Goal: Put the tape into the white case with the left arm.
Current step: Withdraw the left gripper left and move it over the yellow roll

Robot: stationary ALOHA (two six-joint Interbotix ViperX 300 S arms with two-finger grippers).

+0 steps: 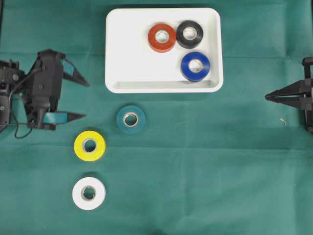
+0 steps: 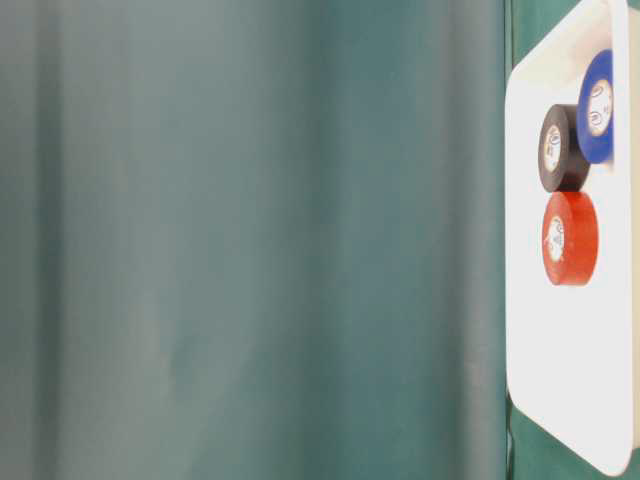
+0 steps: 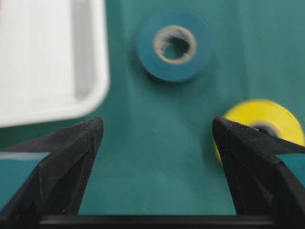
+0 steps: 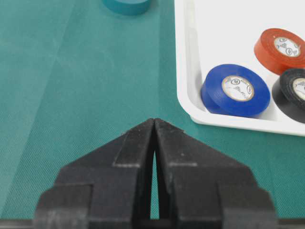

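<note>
Three rolls crowd the white case (image 1: 127,58) right half, left half bare.

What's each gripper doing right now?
Left gripper: open, holding nothing.
Right gripper: shut, holding nothing.

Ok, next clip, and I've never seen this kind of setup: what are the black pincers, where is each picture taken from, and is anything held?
Two robot arms face each other over a green cloth. One picture looks straight down, one sits at table level turned sideways, and two come from cameras on the wrists. The left gripper stands wide open and empty; the right gripper is shut and empty. The white case holds a red tape roll, a black one and a blue one. On the cloth lie a teal roll, a yellow roll and a white roll.
</note>
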